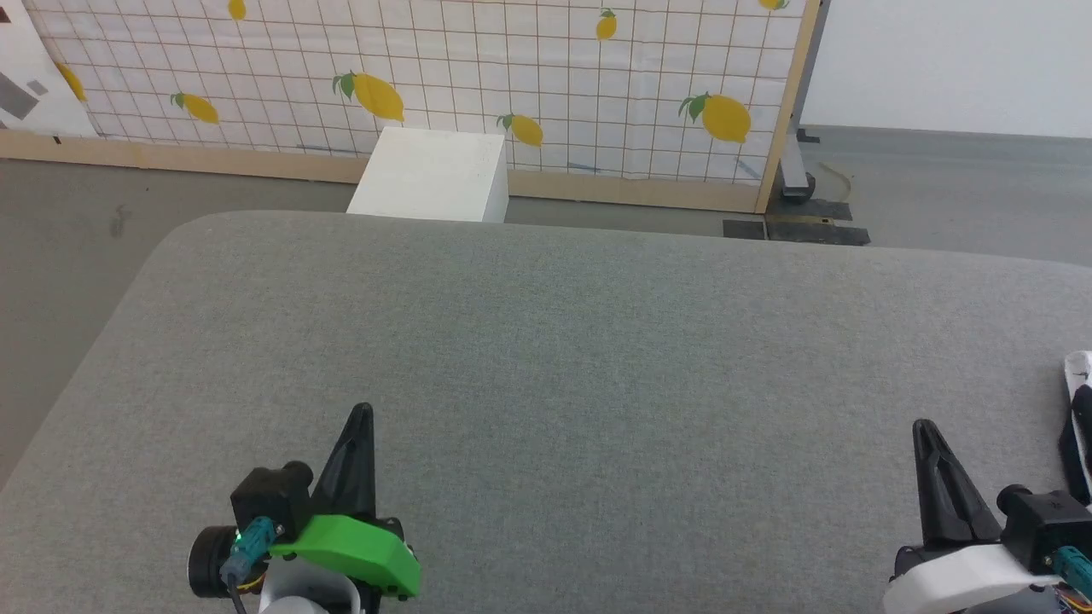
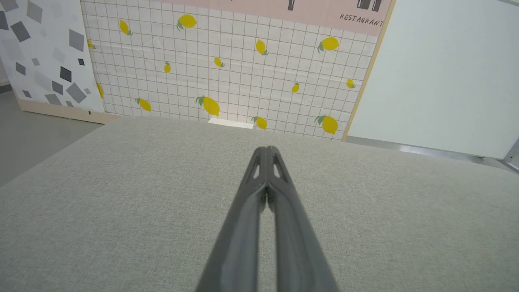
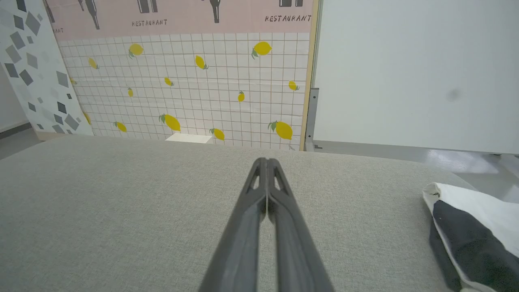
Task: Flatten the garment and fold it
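**Left gripper [image 1: 362,419] and right gripper [image 1: 923,431] closed and empty; garment [image 1: 1078,375] at the right edge**

In the head view, the two grippers sit at the lower left and lower right, fingers pressed together on nothing. The crumpled white-and-black garment lies at the frame's right edge, near the right gripper. The grey fabric surface [image 1: 546,341] stretches open between them to its rounded upper-left corner. Beyond its far edge stand a white box [image 1: 431,175] and a lemon-print panel [image 1: 512,77].
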Available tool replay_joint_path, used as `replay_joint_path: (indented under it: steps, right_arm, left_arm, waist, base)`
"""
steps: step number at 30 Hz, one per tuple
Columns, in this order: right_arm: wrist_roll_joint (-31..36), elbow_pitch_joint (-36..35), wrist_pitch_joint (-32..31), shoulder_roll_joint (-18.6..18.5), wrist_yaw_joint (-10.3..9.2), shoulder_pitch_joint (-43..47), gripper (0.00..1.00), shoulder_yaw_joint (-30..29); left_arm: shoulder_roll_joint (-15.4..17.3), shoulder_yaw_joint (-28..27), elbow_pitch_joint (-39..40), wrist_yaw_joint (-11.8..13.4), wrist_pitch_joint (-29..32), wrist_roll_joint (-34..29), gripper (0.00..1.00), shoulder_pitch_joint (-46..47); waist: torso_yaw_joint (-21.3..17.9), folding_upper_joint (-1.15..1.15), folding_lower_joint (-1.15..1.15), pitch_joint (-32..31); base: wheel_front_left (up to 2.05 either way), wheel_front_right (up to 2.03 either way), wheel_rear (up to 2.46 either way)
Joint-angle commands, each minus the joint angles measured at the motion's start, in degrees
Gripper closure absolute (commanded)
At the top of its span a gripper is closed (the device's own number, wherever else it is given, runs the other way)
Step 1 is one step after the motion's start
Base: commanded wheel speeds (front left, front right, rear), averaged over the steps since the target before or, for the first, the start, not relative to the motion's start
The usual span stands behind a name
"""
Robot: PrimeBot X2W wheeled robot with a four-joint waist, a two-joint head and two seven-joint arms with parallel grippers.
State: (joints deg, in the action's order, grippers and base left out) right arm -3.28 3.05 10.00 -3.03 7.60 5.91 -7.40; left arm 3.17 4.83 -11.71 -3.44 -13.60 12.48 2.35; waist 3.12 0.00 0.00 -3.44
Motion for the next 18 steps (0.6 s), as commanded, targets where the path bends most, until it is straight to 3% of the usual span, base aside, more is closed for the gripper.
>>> replay_joint_path:
  steps: [1, 18]
  right_arm:
    - [0.3, -0.29, -0.38, 0.02, -0.01, -0.57, 1.0, 0.29]
    - [0.75, -0.71, -1.82, 0.04, -0.03, -1.37, 1.0, 1.36]
  left_arm:
    - [-0.03, -0.16, 0.49, 0.35, 0.46, -0.68, 1.0, -0.25]
    - [-0.07, -0.86, 2.17, 0.82, 2.43, -2.45, 1.0, -0.56]
  waist:
    - [-0.04, 0.0, 0.0, 0.05]
    - [-0.5, 0.0, 0.0, 0.56]
  base:
    - [0.0, 0.0, 0.0]
    - [0.0, 0.0, 0.0]
